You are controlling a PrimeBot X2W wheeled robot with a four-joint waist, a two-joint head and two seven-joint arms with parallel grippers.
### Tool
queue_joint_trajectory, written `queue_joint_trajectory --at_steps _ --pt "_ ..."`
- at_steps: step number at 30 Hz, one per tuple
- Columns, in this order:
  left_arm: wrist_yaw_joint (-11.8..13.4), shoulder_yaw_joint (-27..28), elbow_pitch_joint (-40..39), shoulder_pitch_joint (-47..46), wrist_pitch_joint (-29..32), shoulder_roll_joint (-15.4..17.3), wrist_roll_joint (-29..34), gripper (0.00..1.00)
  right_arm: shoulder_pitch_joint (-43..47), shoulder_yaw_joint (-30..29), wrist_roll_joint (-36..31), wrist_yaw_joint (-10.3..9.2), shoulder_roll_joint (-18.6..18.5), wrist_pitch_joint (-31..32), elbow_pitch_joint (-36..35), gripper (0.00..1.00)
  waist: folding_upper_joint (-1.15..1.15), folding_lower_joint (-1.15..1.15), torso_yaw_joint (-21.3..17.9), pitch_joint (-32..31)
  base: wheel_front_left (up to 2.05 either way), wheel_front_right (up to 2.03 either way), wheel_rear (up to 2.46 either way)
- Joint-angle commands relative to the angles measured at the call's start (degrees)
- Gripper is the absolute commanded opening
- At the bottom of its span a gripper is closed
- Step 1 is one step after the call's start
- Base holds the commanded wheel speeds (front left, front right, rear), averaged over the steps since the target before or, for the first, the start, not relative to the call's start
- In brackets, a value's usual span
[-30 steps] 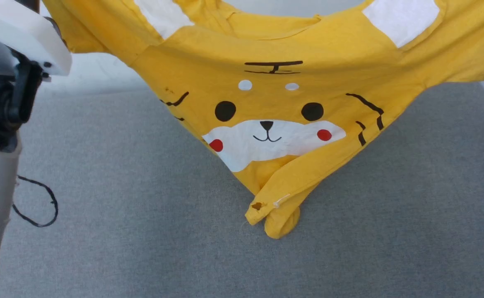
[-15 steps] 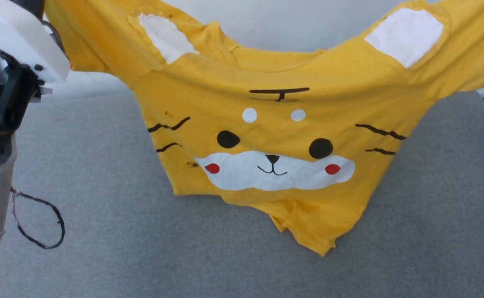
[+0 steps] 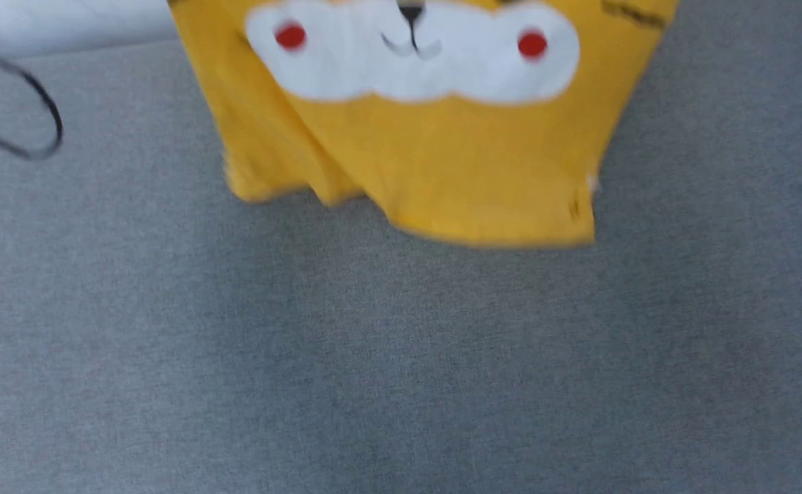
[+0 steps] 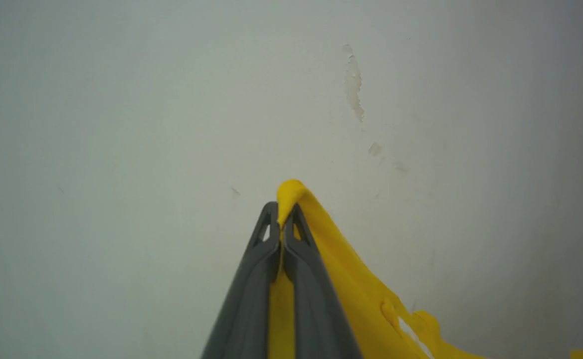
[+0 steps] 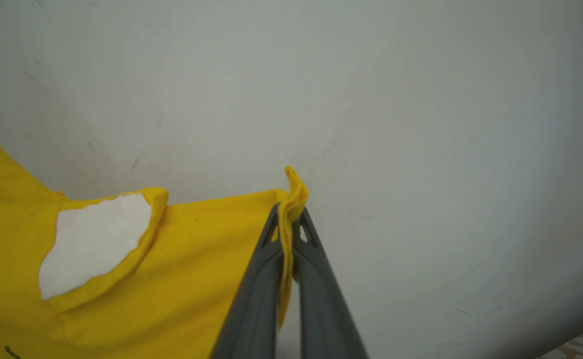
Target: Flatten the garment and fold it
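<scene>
Over grey surface (image 3: 401,384), at 12 o'clock: holding shirt (image 3: 442,165) by its top edge, clamped tight in left gripper (image 4: 281,222) and right gripper (image 5: 290,219); hangs 12-to-6, hem lowest, midway between both arms; likely wants lowering flat.

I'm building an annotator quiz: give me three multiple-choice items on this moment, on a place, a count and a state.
1. Head view: the black cord loop lies where from the yellow T-shirt? A) left B) right C) on it
2. How many red spots on the white muzzle patch? A) one B) two C) four
3. How is the left gripper? A) open B) shut on nothing C) shut on the T-shirt
Answers: 1 A, the loop sits near the left edge; 2 B, one on each cheek; 3 C, yellow cloth is pinched in its grip.
</scene>
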Motion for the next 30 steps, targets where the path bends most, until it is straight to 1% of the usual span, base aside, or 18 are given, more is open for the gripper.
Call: queue_joint_trajectory --at_steps 1,5,9,12,15,21,26,30 --pt "0.4 0.4 0.7 -1.4 -1.0 -0.1 0.6 0.00 -1.5 0.2 -0.6 -0.06 0.4 -0.8 0.8 0.00 0.00 -0.03 0.3 3.8 0.00 0.00 0.00" --pt "2.1 1.6 4.5 -7.8 -7.1 -1.2 2.6 0.00 -10.1 3.8 -3.9 -0.06 1.0 -6.5 7.1 0.00 0.00 -0.03 0.8 5.9 0.00 0.00 0.00" --pt "1.9 2.3 7.7 -11.6 -12.6 -1.0 3.6 0.00 -16.1 5.7 -6.7 -0.06 0.9 -12.0 12.5 0.00 0.00 -0.03 1.7 8.6 0.00 0.00 0.00" --pt "0.5 2.4 9.1 -12.5 -16.2 -1.6 3.2 0.00 -19.1 7.8 -8.4 -0.06 0.0 -15.3 15.9 0.00 0.00 -0.03 2.8 11.2 0.00 0.00 0.00" --pt "-2.1 1.7 10.5 -11.6 -19.0 -2.1 2.5 0.00 -20.3 10.3 -9.0 -0.06 -0.8 -17.9 18.9 0.00 0.00 -0.03 4.0 13.9 0.00 0.00 0.00" --pt "-6.0 1.1 14.1 -7.2 -22.1 -2.7 0.1 0.00 -19.3 16.5 -6.6 -0.06 -1.6 -21.7 22.5 0.00 0.00 -0.03 5.4 17.3 0.00 0.00 0.00" --pt "-9.3 1.3 13.8 -2.4 -24.4 -2.5 -2.5 0.00 -16.4 22.6 -2.0 -0.06 -2.2 -25.1 21.0 0.00 0.00 -0.03 5.4 17.3 0.00 0.00 0.00" --pt "-11.6 0.6 11.3 3.2 -24.6 -2.0 -3.8 0.00 -12.5 25.3 3.0 -0.06 -3.8 -27.1 16.7 0.00 0.00 -0.03 5.4 15.7 0.00 0.00 0.00"
